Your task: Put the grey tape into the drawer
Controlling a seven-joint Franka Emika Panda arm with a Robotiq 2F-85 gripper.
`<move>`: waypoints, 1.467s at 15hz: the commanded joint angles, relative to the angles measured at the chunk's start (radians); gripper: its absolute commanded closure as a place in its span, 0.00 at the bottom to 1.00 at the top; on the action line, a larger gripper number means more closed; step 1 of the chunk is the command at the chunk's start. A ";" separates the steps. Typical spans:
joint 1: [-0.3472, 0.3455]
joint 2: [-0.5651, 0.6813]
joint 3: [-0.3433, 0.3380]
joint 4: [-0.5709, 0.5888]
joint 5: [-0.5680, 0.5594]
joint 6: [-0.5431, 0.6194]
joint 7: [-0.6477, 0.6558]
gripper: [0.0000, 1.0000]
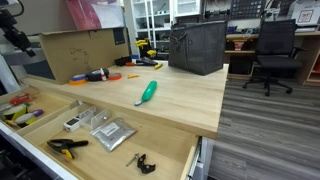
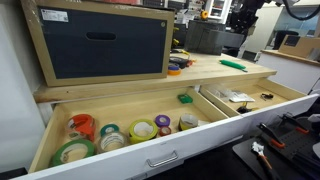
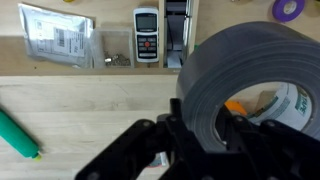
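Note:
In the wrist view my gripper is shut on the grey tape, with one finger through its dark centre hole and the roll held flat. The roll fills the right side of that view. Under it lies the drawer with tape rolls, one purple, one white and green. This drawer shows in both exterior views. The arm is high at the edge of both exterior views; the tape shows in the first as a grey band at the gripper, but cannot be made out for certain in the second.
The wider open drawer holds a silver packet, a grey meter and a black-yellow clamp. A green tool lies on the benchtop. A cardboard box and a dark bag stand behind.

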State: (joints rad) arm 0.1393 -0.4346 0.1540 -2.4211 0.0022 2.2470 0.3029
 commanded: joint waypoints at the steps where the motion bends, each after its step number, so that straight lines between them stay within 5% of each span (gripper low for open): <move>1: 0.005 0.004 0.008 0.043 0.050 -0.048 -0.021 0.89; 2: 0.005 0.011 0.011 0.050 0.057 -0.059 -0.019 0.89; 3: -0.011 0.001 0.019 0.003 0.031 -0.015 -0.006 0.64; 20: -0.008 0.006 0.023 0.007 0.036 -0.027 -0.005 0.64; 21: -0.008 0.006 0.023 0.007 0.036 -0.027 -0.005 0.89; 22: -0.011 0.021 0.025 0.004 0.032 -0.016 -0.003 0.89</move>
State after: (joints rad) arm 0.1432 -0.4269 0.1668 -2.4186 0.0311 2.2236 0.3028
